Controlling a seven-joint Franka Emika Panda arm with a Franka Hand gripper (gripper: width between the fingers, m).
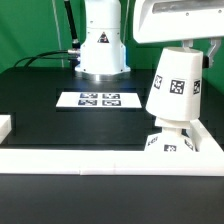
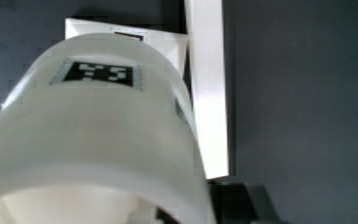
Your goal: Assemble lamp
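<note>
The white cone shade (image 1: pixel 175 85) with black-and-white tags hangs in my gripper (image 1: pixel 186 47), which is shut on its narrow upper end. The shade is slightly tilted, wide end down, right over the small blocky lamp base (image 1: pixel 168 143) at the exterior view's right. Its lower rim meets the base top; I cannot tell if they touch. In the wrist view the shade (image 2: pixel 96 130) fills most of the picture, and a dark finger (image 2: pixel 242 198) shows beside it. The base (image 2: pixel 137 35) peeks out beyond the shade. The ball bulb is hidden.
The marker board (image 1: pixel 98 99) lies flat mid-table. A low white wall (image 1: pixel 90 158) runs along the front edge and turns up at the right, also in the wrist view (image 2: pixel 206 70). The robot's white body (image 1: pixel 103 40) stands at the back.
</note>
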